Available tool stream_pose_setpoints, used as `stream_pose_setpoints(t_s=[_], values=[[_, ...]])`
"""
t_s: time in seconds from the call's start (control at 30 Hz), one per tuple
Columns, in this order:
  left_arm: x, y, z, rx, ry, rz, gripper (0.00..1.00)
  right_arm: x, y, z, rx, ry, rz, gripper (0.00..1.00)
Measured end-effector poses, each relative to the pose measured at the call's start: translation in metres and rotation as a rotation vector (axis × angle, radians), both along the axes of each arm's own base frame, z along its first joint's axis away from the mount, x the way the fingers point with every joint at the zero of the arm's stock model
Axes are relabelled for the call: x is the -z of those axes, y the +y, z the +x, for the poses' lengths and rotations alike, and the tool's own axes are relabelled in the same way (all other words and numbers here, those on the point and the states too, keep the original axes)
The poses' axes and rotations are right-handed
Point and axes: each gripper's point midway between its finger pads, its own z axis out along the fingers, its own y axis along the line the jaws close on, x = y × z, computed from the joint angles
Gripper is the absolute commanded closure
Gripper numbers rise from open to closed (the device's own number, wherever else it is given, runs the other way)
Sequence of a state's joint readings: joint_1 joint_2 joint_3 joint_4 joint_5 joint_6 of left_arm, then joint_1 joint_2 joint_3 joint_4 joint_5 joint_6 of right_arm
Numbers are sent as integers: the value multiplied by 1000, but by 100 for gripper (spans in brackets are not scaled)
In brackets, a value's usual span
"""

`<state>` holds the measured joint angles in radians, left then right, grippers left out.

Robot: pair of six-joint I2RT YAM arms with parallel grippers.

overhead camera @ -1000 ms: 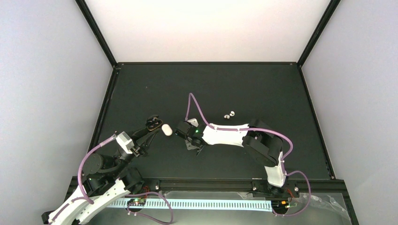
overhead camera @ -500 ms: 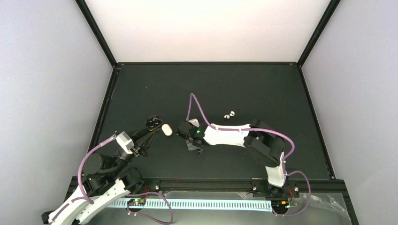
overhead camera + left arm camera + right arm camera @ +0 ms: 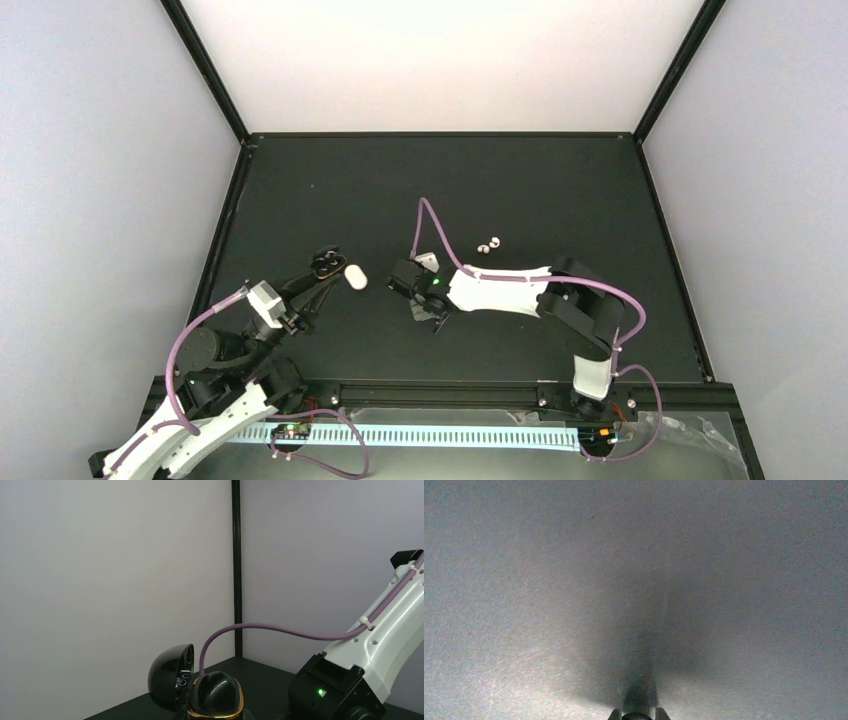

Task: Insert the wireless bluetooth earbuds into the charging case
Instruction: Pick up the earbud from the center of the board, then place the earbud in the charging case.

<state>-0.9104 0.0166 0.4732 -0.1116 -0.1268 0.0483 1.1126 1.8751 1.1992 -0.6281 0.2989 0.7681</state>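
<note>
Two arms work the left-middle part of the dark mat (image 3: 560, 190). From my seat the free room lies toward the far rail (image 3: 440, 134) and the right rail (image 3: 672, 250), both well apart from everything on the mat. The left rail (image 3: 222, 240) is the closer edge, though a strip of mat separates it from the left gripper (image 3: 322, 276).

That gripper is clenched on the black charging case (image 3: 326, 262). In the left wrist view the case fills the bottom middle, its lid (image 3: 171, 682) swung open to the left and its gold-rimmed base facing up. I cannot see the fingers themselves there. The white case (image 3: 354, 277) lies just beside the black one, on its right, apart from it. Beyond that, across a narrow gap of mat, comes the wrist of the right arm (image 3: 500, 290). Its purple cable (image 3: 280, 628) arcs close past the open lid.

The white earbuds (image 3: 488, 243) sit together on the mat behind the right arm's forearm, near it but not touching.

The right gripper (image 3: 636, 712) hangs low over bare mat, fingers (image 3: 614, 714) drawn nearly together. A small dark rounded thing is nipped between them, by size and colour a black earbud (image 3: 636, 716), though only its top edge shows.
</note>
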Motion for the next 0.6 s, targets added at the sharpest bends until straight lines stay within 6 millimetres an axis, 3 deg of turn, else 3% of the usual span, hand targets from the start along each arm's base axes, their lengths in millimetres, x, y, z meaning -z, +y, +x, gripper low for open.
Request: stream_pose_setpoints(t_s=[0.17,0.33,0.5,0.6], values=[[0,0,0,5,6,-6,98,-19,-15,16,52,-55,52,99],[0,-8,2,29,22,-7,99,-55,-19,35,95,-161,166,99],[1,-23,11,51,62,-9,99,-110,-26,48,108,-325,306,99],[1,-35,20,60,83,-10,98,-157,-34,54,109,-452,394,99]])
